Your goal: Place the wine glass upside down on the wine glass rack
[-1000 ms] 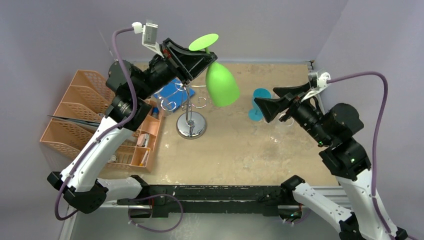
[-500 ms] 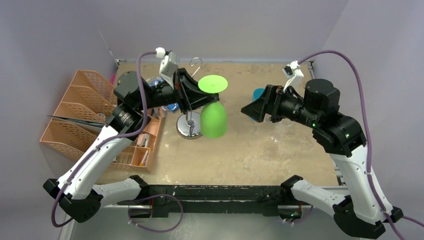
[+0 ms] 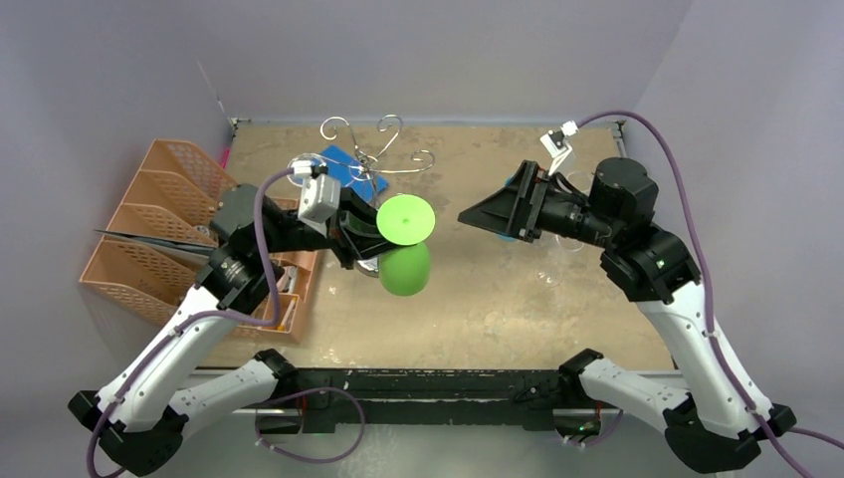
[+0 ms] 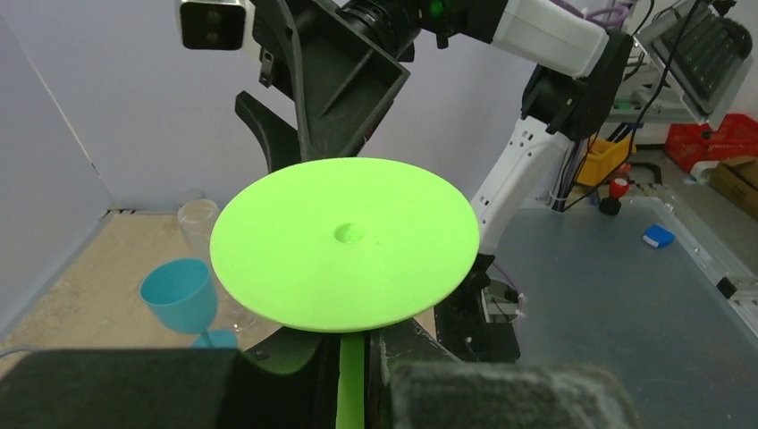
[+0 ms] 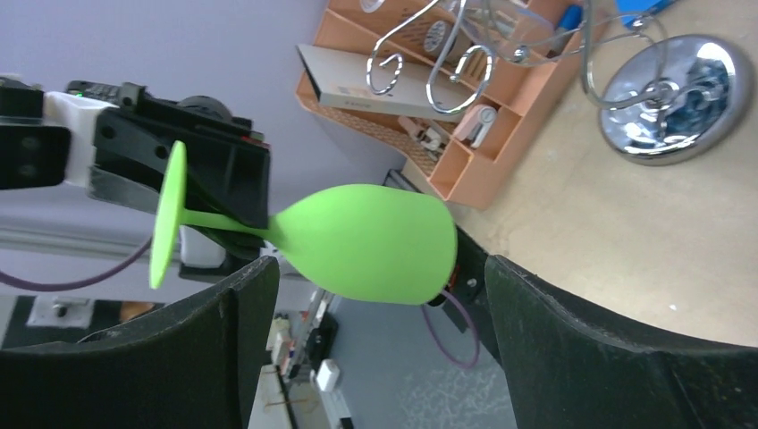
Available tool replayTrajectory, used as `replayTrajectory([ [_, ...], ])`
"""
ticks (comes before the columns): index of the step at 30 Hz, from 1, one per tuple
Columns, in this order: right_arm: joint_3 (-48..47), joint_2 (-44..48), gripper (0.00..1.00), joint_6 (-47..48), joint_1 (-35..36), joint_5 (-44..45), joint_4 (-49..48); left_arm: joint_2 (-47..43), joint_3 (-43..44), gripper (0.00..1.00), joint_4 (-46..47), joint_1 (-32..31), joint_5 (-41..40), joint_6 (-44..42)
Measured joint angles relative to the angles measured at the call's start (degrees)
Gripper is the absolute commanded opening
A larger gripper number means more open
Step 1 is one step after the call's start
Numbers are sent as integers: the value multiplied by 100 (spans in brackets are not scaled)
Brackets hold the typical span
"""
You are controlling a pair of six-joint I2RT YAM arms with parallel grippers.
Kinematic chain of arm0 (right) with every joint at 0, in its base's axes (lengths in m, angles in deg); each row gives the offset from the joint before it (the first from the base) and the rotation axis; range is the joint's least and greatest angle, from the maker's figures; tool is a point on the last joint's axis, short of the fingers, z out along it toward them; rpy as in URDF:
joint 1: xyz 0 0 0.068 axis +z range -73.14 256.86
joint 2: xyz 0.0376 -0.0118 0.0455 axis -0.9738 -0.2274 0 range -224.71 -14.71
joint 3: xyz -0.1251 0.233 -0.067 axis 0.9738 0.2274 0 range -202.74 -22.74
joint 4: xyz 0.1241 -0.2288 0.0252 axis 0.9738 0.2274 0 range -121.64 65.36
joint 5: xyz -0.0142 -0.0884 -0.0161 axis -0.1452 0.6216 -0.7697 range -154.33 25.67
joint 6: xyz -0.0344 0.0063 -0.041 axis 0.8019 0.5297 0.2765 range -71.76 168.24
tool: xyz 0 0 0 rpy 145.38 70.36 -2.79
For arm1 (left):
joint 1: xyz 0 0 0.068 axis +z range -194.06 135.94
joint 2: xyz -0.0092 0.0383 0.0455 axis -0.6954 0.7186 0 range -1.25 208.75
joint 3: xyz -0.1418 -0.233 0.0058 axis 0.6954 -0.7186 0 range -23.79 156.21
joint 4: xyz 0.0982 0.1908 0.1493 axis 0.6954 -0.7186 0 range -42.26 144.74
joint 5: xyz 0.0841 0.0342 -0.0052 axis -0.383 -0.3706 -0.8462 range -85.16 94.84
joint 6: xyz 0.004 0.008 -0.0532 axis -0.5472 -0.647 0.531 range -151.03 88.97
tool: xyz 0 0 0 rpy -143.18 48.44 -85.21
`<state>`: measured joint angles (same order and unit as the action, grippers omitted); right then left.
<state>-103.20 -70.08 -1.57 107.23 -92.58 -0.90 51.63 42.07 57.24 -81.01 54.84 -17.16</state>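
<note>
From above: finds the left gripper (image 3: 360, 237) clamped on the stem of the green wine glass (image 3: 405, 269), foot up, bowl below the jaws. Places the wine glass rack (image 3: 376, 151) beyond those jaws, apart from the glass. Shows the right gripper (image 3: 470, 216) spread wide, empty.

Left wrist: looks onto the glass foot just above the closed fingers.

Right wrist: frames the glass ahead of the open jaws, untouched.
</note>
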Motion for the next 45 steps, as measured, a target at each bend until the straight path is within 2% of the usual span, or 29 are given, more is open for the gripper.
replayTrajectory([
  [5, 221, -181, 88, -518, 0, -551, -680, 136, -229, 0, 68, 0, 151, -278],
  [8, 348, -275, 85, -800, 0, -798, -1073, 273, -374, 0, 74, 0, 197, -411],
  [11, 487, -339, 73, -1029, 0, -1001, -1316, 363, -431, 0, 66, 0, 269, -516],
  [15, 505, -472, 63, -1263, 0, -1158, -1447, 415, -431, 0, 66, 0, 420, -656],
  [22, 695, -649, 51, -1670, 0, -1373, -1805, 413, -446, 0, 72, 0, 490, -861],
  [27, 807, -680, 37, -1893, 2, -1508, -1961, 439, -466, 0, -20, 0, 483, -901],
  [35, 872, -673, 33, -2120, 48, -1773, -2170, 509, -463, 0, -50, 0, 459, -896],
  [40, 874, -699, 23, -2304, 79, -1974, -2376, 570, -463, 0, -50, 0, 442, -896],
  [43, 876, -763, 20, -2415, 85, -2092, -2435, 605, -448, 0, -39, 0, 439, -896],
  [45, 876, -828, 11, -2487, 87, -2131, -2476, 643, -420, 0, -48, 0, 426, -896],
])
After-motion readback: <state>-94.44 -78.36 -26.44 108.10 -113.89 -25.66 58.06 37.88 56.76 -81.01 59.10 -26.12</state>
